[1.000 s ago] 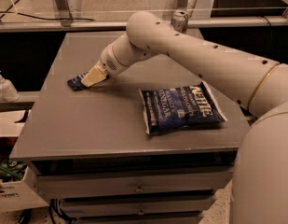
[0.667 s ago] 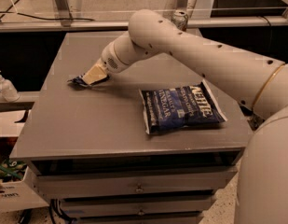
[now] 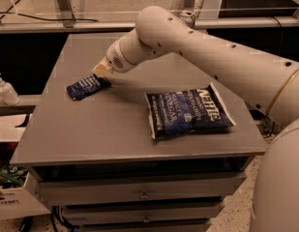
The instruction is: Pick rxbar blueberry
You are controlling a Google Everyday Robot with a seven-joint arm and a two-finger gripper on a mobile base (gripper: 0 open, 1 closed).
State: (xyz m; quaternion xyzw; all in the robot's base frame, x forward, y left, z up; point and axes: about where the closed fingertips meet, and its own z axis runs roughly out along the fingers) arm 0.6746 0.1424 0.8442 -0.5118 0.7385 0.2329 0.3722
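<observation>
The rxbar blueberry [image 3: 85,87], a small flat bar in a dark navy wrapper with white text, lies on the grey table [image 3: 91,129] at its left side. My gripper [image 3: 101,72] is tilted down to the left, with its tan tip just above and touching or nearly touching the bar's right end. The arm reaches in from the right across the back of the table.
A large blue-and-white chip bag [image 3: 187,112] lies flat at the table's right middle. A white pump bottle [image 3: 5,90] stands on a ledge off the left edge. Drawers sit below the table front. A railing runs behind the table.
The gripper has lifted slightly up and to the right, so more of the bar's wrapper shows. The bar lies a little further left and nearer the front than before. The chip bag has not moved.
</observation>
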